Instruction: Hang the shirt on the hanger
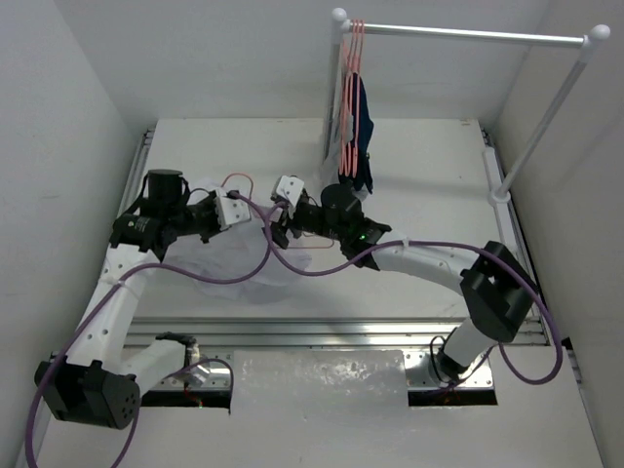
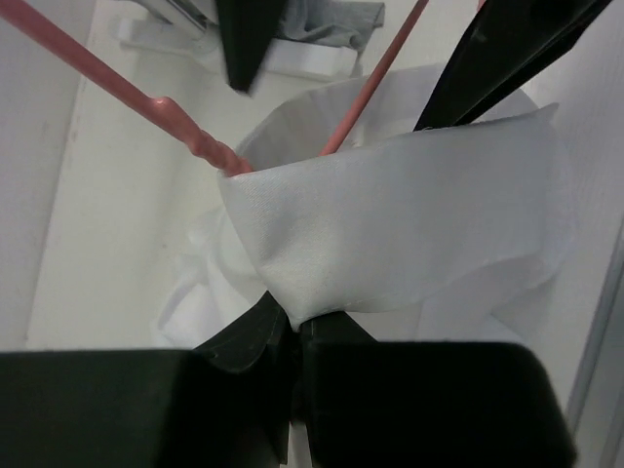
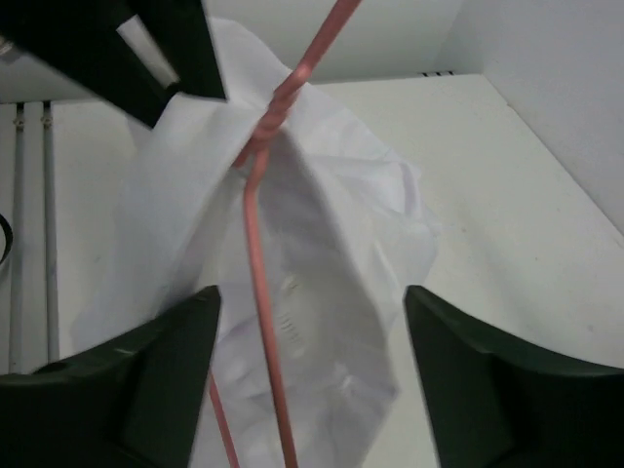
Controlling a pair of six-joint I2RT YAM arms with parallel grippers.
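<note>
The white shirt (image 2: pixel 409 224) hangs bunched over the salmon-pink wire hanger (image 2: pixel 200 141), and its lower folds rest on the table (image 1: pixel 429 175). My left gripper (image 2: pixel 294 314) is shut on a fold of shirt fabric near the hanger's twisted neck. My right gripper (image 3: pixel 312 322) stands open around the shirt (image 3: pixel 341 292), and a hanger (image 3: pixel 259 283) wire runs between its fingers without touching them. In the top view the left gripper (image 1: pixel 237 208) and right gripper (image 1: pixel 278 216) face each other closely above the shirt (image 1: pixel 244 265), with the hanger (image 1: pixel 237 179) hook rising behind them.
A white clothes rail (image 1: pixel 468 35) stands at the back right on a slanted post (image 1: pixel 541 122). On it hangs a bunch of pink hangers (image 1: pixel 353 88) with navy and grey garments (image 1: pixel 359 146). Purple cables (image 1: pixel 263 258) loop over the table. Walls close in left and right.
</note>
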